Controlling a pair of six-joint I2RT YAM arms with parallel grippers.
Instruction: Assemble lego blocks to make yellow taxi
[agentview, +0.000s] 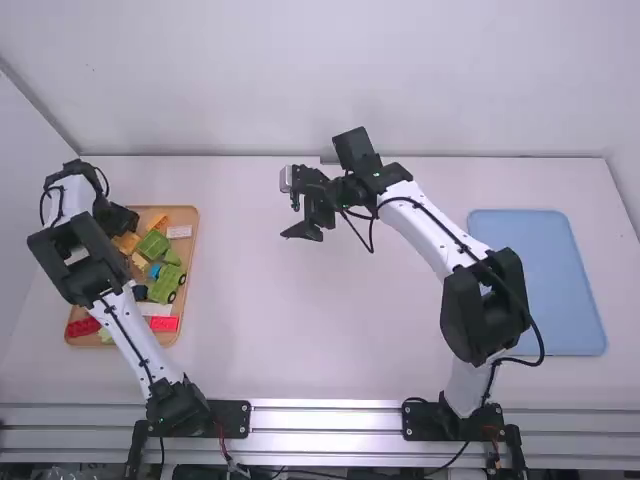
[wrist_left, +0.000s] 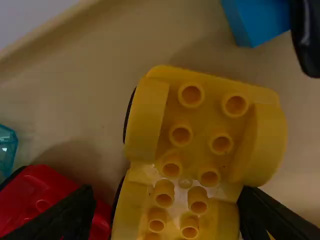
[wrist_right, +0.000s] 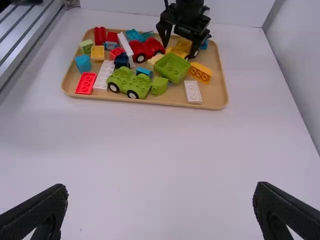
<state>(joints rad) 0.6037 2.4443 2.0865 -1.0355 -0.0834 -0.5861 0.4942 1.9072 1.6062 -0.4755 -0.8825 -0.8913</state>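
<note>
Picking yellow car (wrist_left: 206, 117) from tray (agentview: 192, 250), frame L: best ctr spread L tool (wrist_left: 167, 210) clear of red car (wrist_left: 37, 185) b/f pinching; R tool (agentview: 291, 205) spread, upper mid.

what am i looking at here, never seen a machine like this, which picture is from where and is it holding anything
These are two robot arms, the left arm and right arm, mounted at a white table. The high view looks down from above and behind them; the two wrist views come from cameras on the arms themselves.

On the table are a tan tray of toy building blocks and a flat blue board. The tray's pieces include a green car base and a red car.

The left tool is open around a yellow car base, with a gap at one finger, so it doesn't seem gripped. The right tool is open and holds nothing.
</note>
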